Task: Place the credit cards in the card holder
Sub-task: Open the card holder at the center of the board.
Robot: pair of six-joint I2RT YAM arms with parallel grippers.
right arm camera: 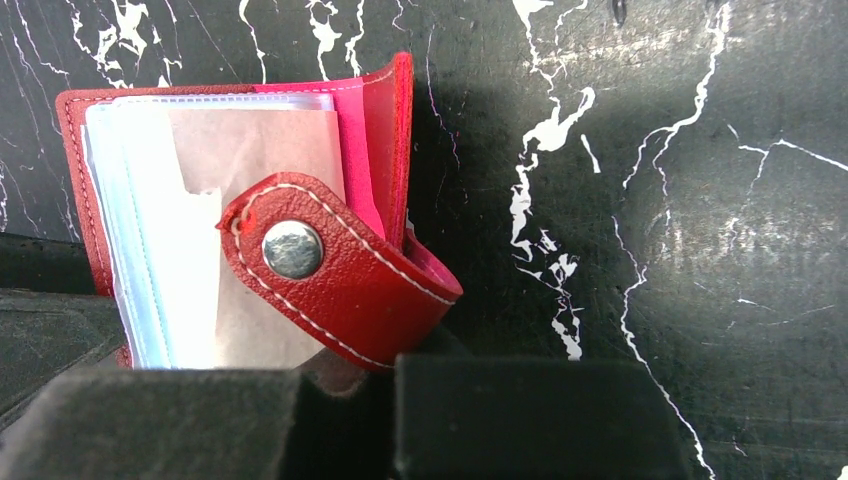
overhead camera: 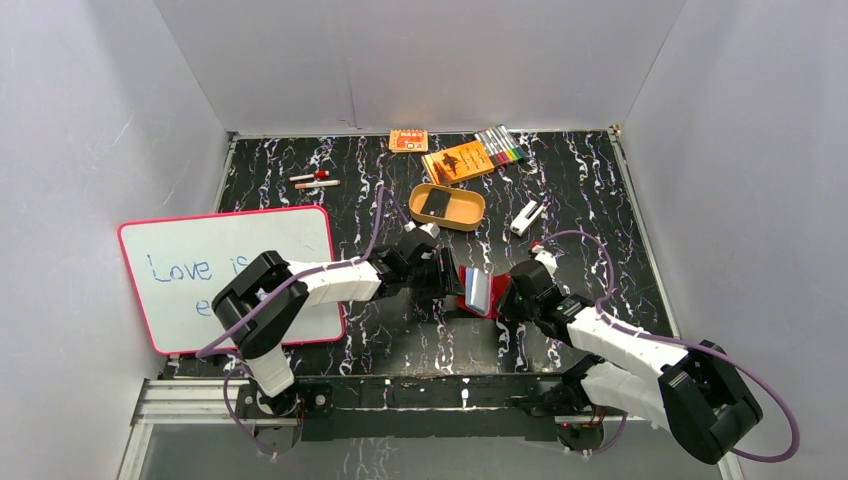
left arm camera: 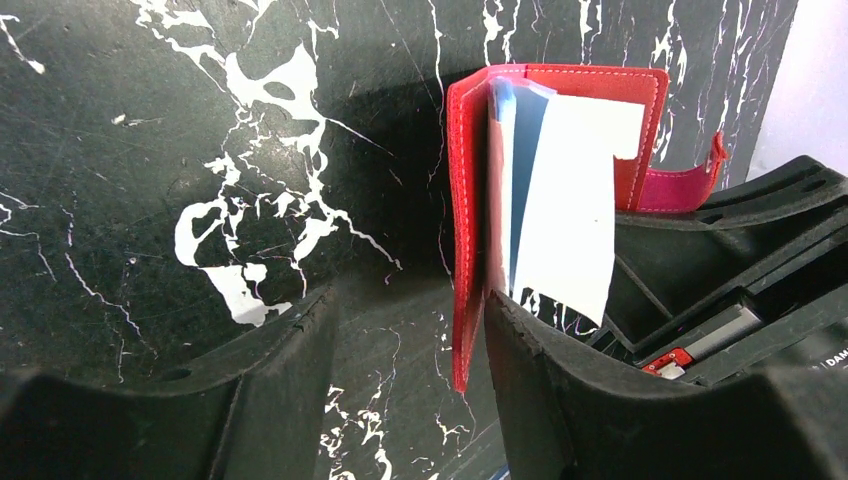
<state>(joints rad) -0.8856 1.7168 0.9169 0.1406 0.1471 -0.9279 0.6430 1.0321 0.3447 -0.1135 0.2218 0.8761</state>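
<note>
The red card holder [overhead camera: 477, 290] stands open on its edge between my two grippers, its clear sleeves [left arm camera: 560, 200] fanned out. My right gripper [overhead camera: 508, 297] is shut on the bottom edge of one cover, just under the snap tab [right arm camera: 340, 270]. My left gripper [left arm camera: 410, 300] is open, and the other red cover [left arm camera: 465, 250] hangs between its fingers, close against the right finger [left arm camera: 540, 360]. One dark credit card [overhead camera: 435, 204] lies in the tan oval tray [overhead camera: 470, 215] behind the holder. I see no card in either gripper.
A whiteboard with a pink rim [overhead camera: 230, 275] lies at the left. At the back are an orange packet [overhead camera: 458, 162], a smaller orange packet [overhead camera: 408, 140], a set of markers [overhead camera: 500, 147], two pens [overhead camera: 314, 180] and a small white object [overhead camera: 525, 216].
</note>
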